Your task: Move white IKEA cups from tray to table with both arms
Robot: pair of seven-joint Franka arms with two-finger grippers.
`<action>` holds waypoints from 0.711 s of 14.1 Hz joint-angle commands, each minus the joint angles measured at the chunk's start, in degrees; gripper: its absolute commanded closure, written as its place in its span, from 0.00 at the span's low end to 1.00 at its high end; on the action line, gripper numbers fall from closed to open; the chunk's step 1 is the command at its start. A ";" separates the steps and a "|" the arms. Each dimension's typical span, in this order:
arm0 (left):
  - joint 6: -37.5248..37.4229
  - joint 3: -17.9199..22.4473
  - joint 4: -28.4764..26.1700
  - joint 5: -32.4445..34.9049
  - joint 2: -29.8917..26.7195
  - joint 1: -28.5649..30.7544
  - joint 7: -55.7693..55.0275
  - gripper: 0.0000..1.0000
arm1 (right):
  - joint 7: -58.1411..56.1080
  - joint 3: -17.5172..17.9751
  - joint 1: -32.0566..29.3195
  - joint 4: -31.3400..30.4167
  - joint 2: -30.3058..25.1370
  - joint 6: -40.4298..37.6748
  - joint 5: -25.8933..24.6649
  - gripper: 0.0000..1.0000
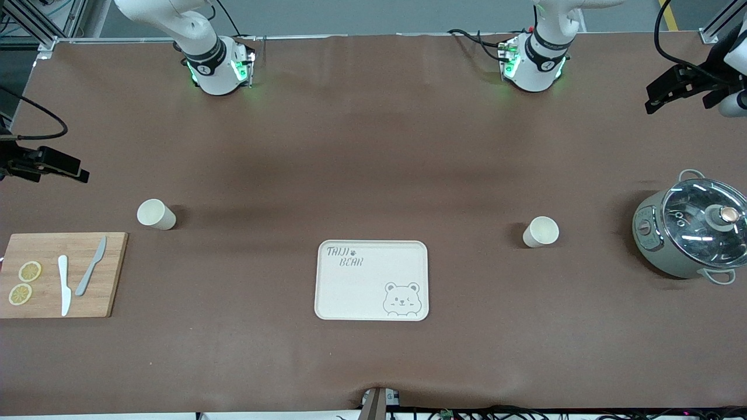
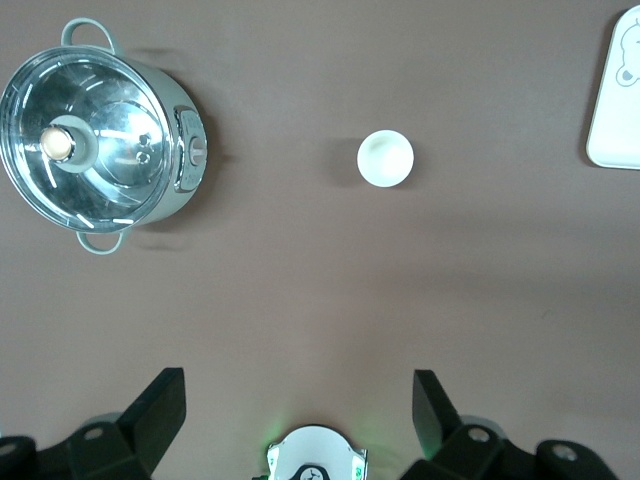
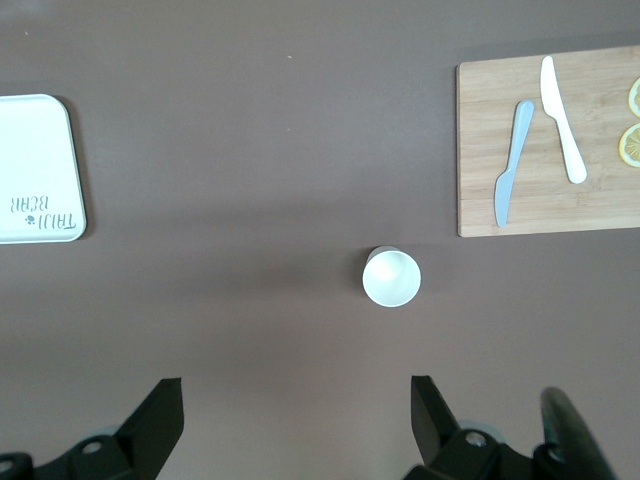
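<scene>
Two white IKEA cups stand upright on the brown table. One cup is toward the right arm's end, just farther from the front camera than the cutting board; it also shows in the right wrist view. The other cup stands between the bear tray and the pot, and shows in the left wrist view. My left gripper is open and empty, high over the table near its own base. My right gripper is open and empty, high over the table. Neither touches a cup.
A cream bear tray lies at the table's middle, nearer the front camera than the cups. A grey-green lidded pot stands at the left arm's end. A wooden cutting board with two knives and lemon slices lies at the right arm's end.
</scene>
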 commanded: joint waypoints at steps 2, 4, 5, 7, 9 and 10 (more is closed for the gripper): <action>1.18 -0.02 -0.13 -1.54 -0.20 -0.07 0.46 0.00 | -0.04 -0.17 0.74 2.91 0.87 -1.16 -1.15 0.00; 1.27 -0.02 -0.30 -1.54 -0.19 -0.07 0.46 0.00 | -0.13 -0.09 0.65 2.91 0.78 -1.16 -0.89 0.00; 1.27 -0.02 -0.30 -1.54 -0.19 -0.07 0.46 0.00 | -0.13 0.00 0.74 2.91 0.61 -1.33 -0.97 0.00; 1.27 -0.02 -0.30 -1.54 -0.19 -0.07 0.37 0.00 | 0.39 0.00 1.79 2.65 0.08 -3.52 -1.59 0.00; 1.27 -0.02 -0.30 -1.54 -0.19 -0.07 0.46 0.00 | 0.92 0.53 1.27 2.30 -0.71 -4.68 -3.78 0.00; 1.27 -0.02 -0.30 -1.54 -0.28 -0.07 0.37 0.00 | 0.92 3.92 -1.87 2.12 -1.24 -4.33 -3.79 0.00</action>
